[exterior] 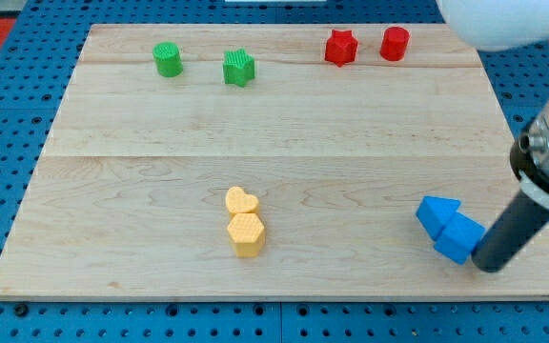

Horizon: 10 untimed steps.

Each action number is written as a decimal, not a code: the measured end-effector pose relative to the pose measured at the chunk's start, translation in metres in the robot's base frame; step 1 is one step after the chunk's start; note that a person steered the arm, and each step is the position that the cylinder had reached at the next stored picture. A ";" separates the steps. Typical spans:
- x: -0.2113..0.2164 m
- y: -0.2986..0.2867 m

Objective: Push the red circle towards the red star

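Note:
The red circle point(395, 43) stands near the view's top right of the wooden board. The red star point(340, 47) is just to its left, a small gap between them. My rod comes down from the view's right, and my tip point(489, 266) rests near the board's bottom right corner. It touches the right side of a blue block point(459, 238). My tip is far below the two red blocks.
A second blue block point(437, 213) touches the first on its upper left. A yellow heart point(241, 201) and a yellow hexagon point(246, 233) sit together at bottom centre. A green circle point(168, 59) and a green star point(239, 68) are at top left.

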<state>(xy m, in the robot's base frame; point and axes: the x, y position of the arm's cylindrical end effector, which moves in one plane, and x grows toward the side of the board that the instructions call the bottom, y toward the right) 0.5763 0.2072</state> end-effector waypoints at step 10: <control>-0.362 0.042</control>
<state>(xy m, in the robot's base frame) 0.2145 0.2487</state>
